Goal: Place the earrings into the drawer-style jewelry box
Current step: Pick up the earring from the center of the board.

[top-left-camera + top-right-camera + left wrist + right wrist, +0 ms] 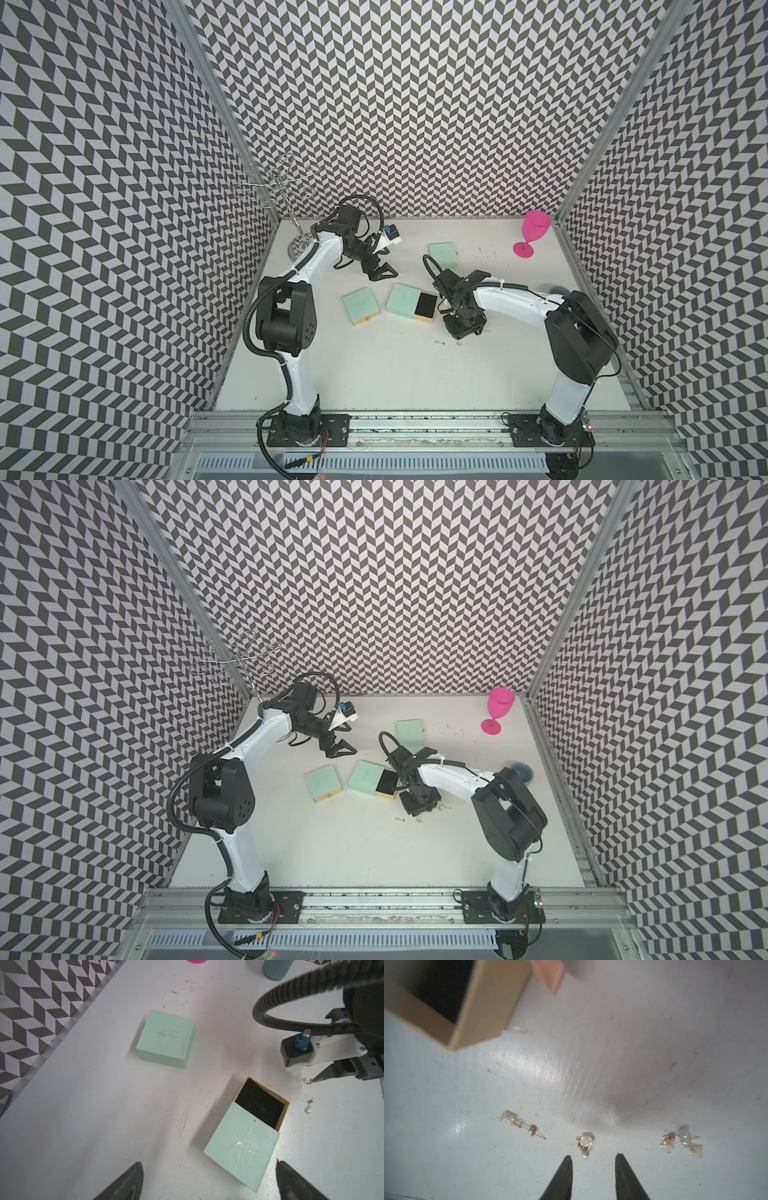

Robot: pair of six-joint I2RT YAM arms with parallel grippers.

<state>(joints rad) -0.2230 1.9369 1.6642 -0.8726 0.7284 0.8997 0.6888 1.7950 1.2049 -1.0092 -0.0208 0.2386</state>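
Note:
The drawer-style jewelry box (404, 300) (365, 776) (243, 1145) is mint green and lies mid-table with its black-lined drawer (426, 306) (259, 1103) pulled out. Small pearl-and-gold earrings (584, 1144) (439, 342) (419, 820) lie in clusters on the white table beside it. My right gripper (593, 1156) (462, 328) points down over them, open, the middle earring just beyond its tips and nothing between them. Other earrings (519, 1124) (681, 1142) lie to either side. My left gripper (380, 274) (338, 752) (207, 1164) hovers open behind the box, holding nothing.
A closed mint box (360, 305) lies left of the open one, and another (443, 253) (166, 1039) sits behind it. A pink goblet (534, 232) stands at the back right, a wire stand (282, 187) at the back left, and a blue-grey cup (521, 771) by the right wall.

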